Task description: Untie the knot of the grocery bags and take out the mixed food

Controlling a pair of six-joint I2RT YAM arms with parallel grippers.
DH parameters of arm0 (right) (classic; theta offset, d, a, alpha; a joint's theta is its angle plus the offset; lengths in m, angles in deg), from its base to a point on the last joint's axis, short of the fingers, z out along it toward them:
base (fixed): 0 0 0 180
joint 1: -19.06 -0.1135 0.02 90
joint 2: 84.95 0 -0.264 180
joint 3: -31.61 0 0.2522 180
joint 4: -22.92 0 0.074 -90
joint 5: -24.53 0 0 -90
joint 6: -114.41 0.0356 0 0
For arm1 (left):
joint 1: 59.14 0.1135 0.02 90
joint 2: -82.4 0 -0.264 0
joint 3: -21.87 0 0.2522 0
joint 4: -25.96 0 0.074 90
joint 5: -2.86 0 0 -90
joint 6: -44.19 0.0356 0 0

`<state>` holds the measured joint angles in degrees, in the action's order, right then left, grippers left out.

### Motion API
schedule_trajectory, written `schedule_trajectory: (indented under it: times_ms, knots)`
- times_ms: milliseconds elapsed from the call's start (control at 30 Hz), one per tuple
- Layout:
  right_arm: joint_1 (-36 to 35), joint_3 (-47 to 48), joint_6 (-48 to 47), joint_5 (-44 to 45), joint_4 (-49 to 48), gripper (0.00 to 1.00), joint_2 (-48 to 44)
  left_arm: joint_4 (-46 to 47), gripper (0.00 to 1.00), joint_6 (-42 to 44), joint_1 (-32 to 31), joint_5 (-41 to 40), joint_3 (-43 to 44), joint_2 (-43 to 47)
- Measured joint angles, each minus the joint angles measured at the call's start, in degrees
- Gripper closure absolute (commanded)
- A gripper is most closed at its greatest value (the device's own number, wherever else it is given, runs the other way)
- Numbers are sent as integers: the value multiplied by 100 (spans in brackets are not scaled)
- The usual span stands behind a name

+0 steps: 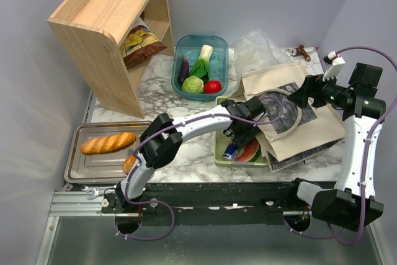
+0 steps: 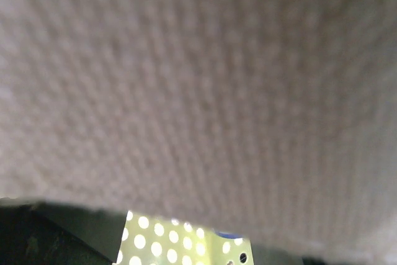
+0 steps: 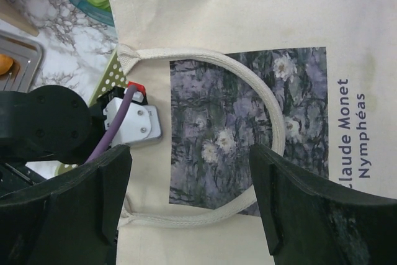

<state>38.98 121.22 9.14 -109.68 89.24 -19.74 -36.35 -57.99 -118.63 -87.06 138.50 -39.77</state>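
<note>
Canvas tote (image 1: 310, 116) overlies green basket (image 1: 218, 147) and blocks left end effector (image 1: 242, 133), spread unclear; right end effector (image 3: 189, 153) gapes wide.

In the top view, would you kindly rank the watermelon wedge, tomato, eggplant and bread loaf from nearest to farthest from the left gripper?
From the left gripper:
1. watermelon wedge, right beside it in the green basket.
2. tomato, in the blue tub behind.
3. eggplant, same tub, left side.
4. bread loaf, on the metal tray, far left.
</note>
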Motion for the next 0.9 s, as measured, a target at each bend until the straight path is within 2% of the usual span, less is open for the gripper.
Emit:
schedule_trajectory:
  times_ms: [200,267,367,433,467,533,633,900]
  knots:
    - [0,22,-39,9,72,17,-76,52,36,-236,-9,-24,199,-330]
    - [0,46,-68,15,90,17,-74,46,39,-280,-9,-50,243,-393]
    - [0,98,-103,26,120,17,-72,46,58,-348,24,-61,245,-407]
    - [0,111,-122,28,125,17,-72,105,67,-380,94,-50,197,-376]
    - [0,114,-125,28,125,17,-72,160,68,-365,118,-52,138,-348]
    - [0,114,-122,28,125,17,-72,319,64,-345,214,-52,-85,-192]
    - [0,111,-109,24,120,17,-70,385,45,-284,326,-46,-240,-94]
    - [0,127,-26,26,118,16,39,197,38,-260,350,-96,-48,-247]
